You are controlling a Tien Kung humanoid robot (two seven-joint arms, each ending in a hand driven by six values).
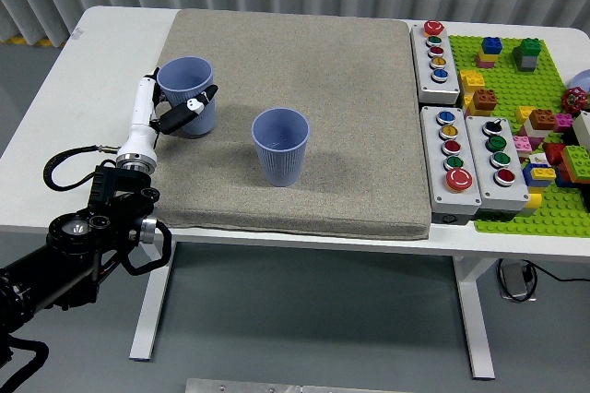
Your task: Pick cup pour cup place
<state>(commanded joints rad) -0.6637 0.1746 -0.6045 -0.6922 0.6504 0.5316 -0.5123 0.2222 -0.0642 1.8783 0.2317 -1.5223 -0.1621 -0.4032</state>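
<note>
The left hand (175, 109) grips the held blue cup (187, 95), fingers wrapped around its near wall. The second blue cup (280, 146) stands upright to the hand's right. Risk: the thin wall may deform or slip during tilting, spilling short of the target.

I see a beige mat (304, 70) covering most of the white surface (101, 52). On the right: three button boxes (461, 116), green baseplate (539, 135) w/ assorted bricks.
</note>
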